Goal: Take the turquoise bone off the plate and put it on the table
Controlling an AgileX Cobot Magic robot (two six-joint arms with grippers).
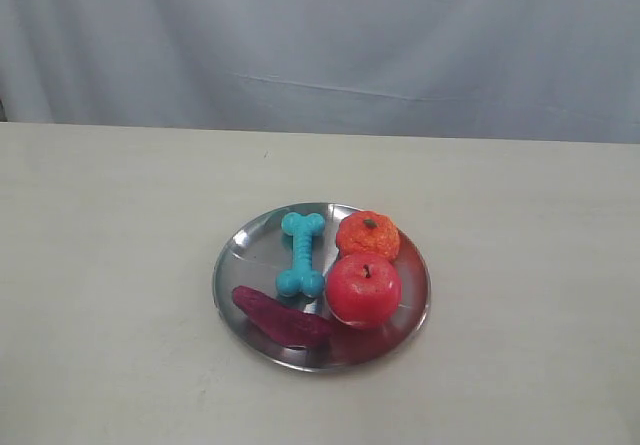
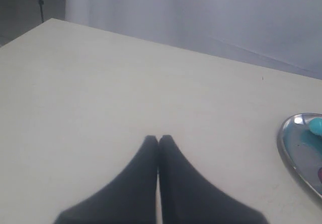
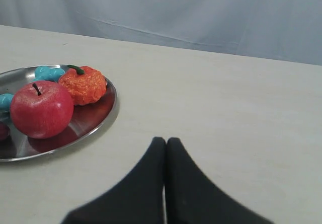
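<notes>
The turquoise bone (image 1: 301,254) lies on the silver plate (image 1: 249,248) in the middle of the cream table (image 1: 110,225), left of the red apple. No arm shows in the exterior view. In the left wrist view my left gripper (image 2: 158,139) is shut and empty above bare table; the plate's rim (image 2: 284,144) and a bit of the bone (image 2: 316,126) sit at the frame's edge. My right gripper (image 3: 165,141) is likewise shut with nothing in it, apart from the plate (image 3: 103,116), where the bone (image 3: 49,73) peeks out behind the apple.
On the plate also lie a red apple (image 1: 363,289), an orange bumpy fruit (image 1: 368,235) and a dark purple sweet potato (image 1: 281,318). A grey curtain (image 1: 320,45) hangs behind the table's far edge.
</notes>
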